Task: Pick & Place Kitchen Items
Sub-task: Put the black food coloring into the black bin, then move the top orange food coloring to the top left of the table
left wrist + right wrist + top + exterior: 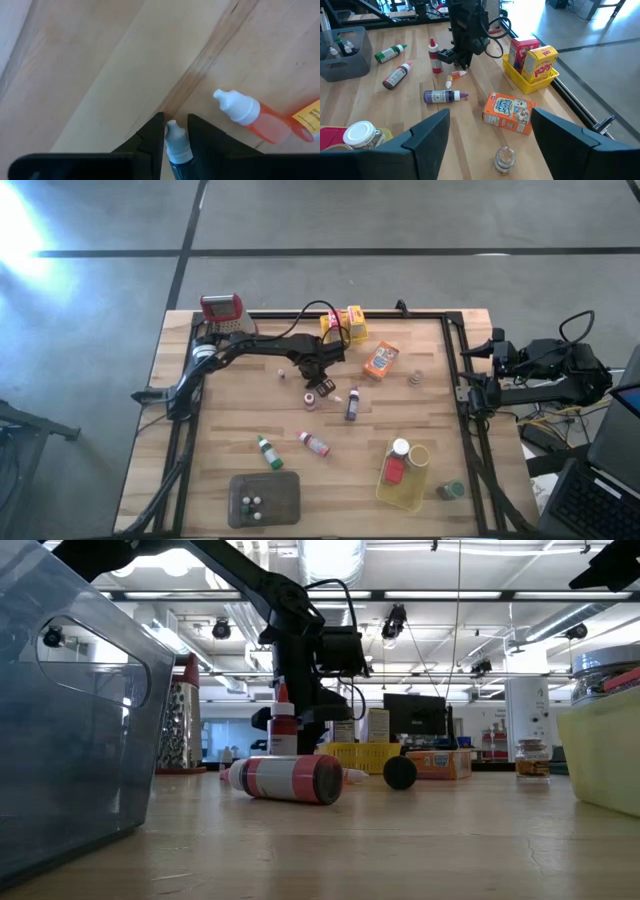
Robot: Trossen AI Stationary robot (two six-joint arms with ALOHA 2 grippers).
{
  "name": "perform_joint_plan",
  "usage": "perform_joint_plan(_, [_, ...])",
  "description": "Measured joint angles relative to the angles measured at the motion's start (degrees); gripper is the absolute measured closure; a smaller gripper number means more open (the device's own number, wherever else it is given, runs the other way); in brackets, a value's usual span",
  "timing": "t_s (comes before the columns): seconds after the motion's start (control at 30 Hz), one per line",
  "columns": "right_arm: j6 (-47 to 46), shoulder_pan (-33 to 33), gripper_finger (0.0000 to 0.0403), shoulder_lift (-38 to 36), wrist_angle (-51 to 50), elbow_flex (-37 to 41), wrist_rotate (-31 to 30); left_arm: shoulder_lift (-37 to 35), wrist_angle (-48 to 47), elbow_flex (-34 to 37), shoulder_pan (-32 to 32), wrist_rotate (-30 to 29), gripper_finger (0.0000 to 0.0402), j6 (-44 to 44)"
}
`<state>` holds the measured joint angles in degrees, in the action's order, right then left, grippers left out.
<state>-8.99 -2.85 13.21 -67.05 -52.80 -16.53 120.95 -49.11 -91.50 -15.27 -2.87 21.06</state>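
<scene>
Near the middle of the table (230, 390), I have the left gripper (175, 131) nearly closed around a small white-capped bottle (176, 142) lying on the wood, beside an orange dropper bottle (252, 114), so next comes a firm squeeze and lift; the right gripper (490, 131) waits partly open at the table's right edge.

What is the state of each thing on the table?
left pincer, around the white-capped bottle
right pincer, open, empty
purple bottle, lying down
cereal box, lying flat
small jar, upright
red bottle, upright
orange dropper bottle, lying down
</scene>
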Motion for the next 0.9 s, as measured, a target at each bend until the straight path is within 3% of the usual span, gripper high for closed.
perform_joint_plan(0.9, [0.01,0.01,0.0041,0.0,0.0,0.01,0.01,0.0,-1.02,-0.02,0.04,0.85,0.0387,-0.96])
